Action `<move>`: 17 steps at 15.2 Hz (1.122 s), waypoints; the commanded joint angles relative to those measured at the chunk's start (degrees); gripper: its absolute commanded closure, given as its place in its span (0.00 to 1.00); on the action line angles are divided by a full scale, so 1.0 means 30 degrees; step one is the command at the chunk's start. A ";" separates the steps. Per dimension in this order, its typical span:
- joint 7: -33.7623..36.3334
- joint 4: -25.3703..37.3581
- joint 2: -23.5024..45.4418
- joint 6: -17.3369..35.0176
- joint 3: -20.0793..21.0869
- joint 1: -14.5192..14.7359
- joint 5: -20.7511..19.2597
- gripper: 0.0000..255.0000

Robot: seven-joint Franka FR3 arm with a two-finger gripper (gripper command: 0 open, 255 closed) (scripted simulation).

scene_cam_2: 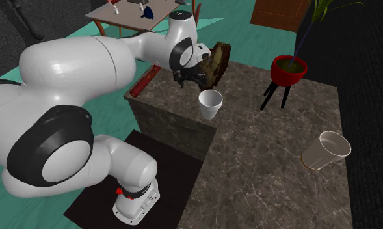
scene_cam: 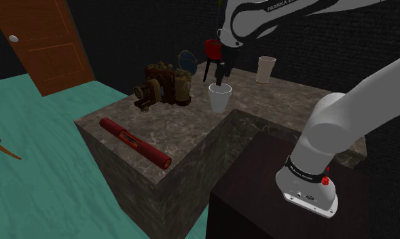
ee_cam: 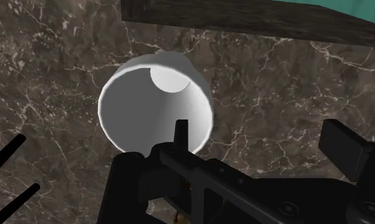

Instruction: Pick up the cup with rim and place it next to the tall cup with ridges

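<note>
A short white cup (scene_cam: pixel 219 97) (scene_cam_2: pixel 210 103) stands upright on the dark marble counter (scene_cam: pixel 191 136). My black gripper (scene_cam: pixel 222 73) (scene_cam_2: pixel 190 77) hangs just above the cup, pointing down, open with nothing between its fingers. In the wrist view the cup's open mouth (ee_cam: pixel 155 102) lies just ahead of my gripper (ee_cam: pixel 233 159), nearer one finger than the other; one fingertip (ee_cam: pixel 342 147) stands well apart from the rest. The taller beige cup (scene_cam: pixel 265 68) (scene_cam_2: pixel 325 151) stands alone toward the counter's far corner, well away from the white cup.
A red pot on a black tripod stand (scene_cam: pixel 212 49) (scene_cam_2: pixel 288 69) is close behind the white cup. A brown old-style camera (scene_cam: pixel 162 85) (scene_cam_2: pixel 216 62) sits beside it. A red cylinder (scene_cam: pixel 135 141) lies near the counter's edge. A wooden door (scene_cam: pixel 45 41) is beyond.
</note>
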 commanded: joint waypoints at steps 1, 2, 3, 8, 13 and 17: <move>-0.0459 -0.0343 0.1067 0.1514 -0.0369 0.0010 0.0002 0.00; -0.0718 -0.0423 0.1667 0.2227 -0.0564 0.0017 0.0032 0.00; -0.0988 -0.0472 0.2294 0.2934 -0.0761 0.0034 0.0082 0.00; -0.1660 -0.0651 0.4153 0.5034 -0.1231 0.0111 0.0312 0.00; -0.1774 -0.1058 0.5395 0.6678 -0.1362 0.0170 0.0447 0.00; -0.1775 -0.1058 0.5395 0.6678 -0.1361 0.0168 0.0447 0.00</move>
